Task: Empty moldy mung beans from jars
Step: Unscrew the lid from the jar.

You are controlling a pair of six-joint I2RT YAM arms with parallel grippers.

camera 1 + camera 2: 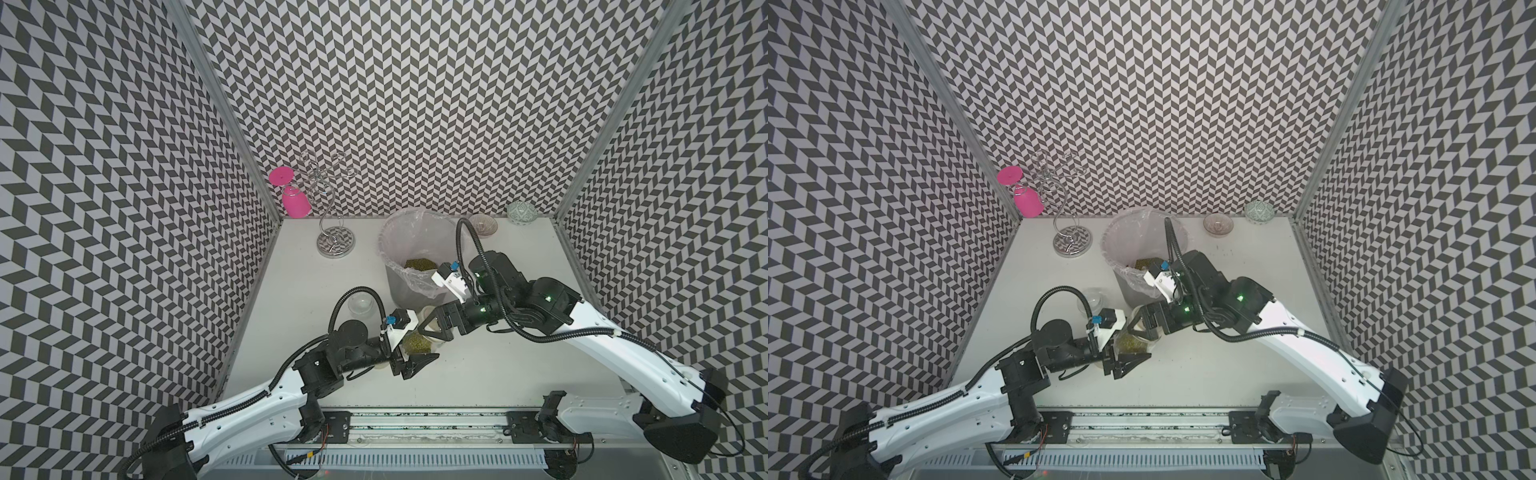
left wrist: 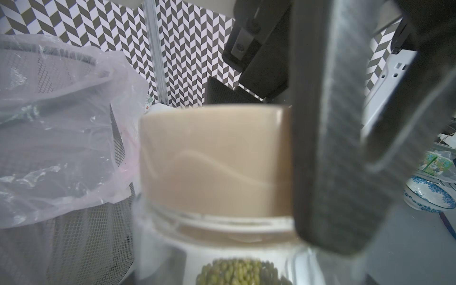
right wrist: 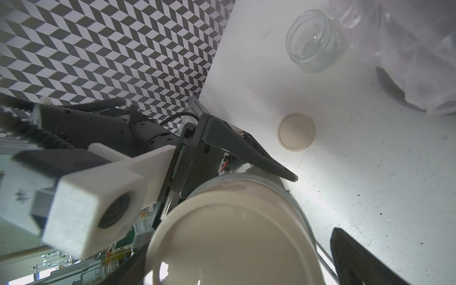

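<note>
I am looking into a booth where three walls (image 1: 415, 104) are showing a black-and-white chevron pattern, with grey metal corner posts (image 1: 224, 112) joining them. A white, lightly speckled surface (image 1: 498, 374) is lying under even light, and a metal rail (image 1: 415, 419) is running along its near edge.

I see 2 clear, glossy glass jars (image 3: 312, 40), smooth plastic lids (image 3: 296, 132), a thin crinkled plastic liner (image 2: 61, 148) over the metal-mesh bin (image 2: 81, 246), and a matt, scuffed table (image 3: 370, 172).
</note>
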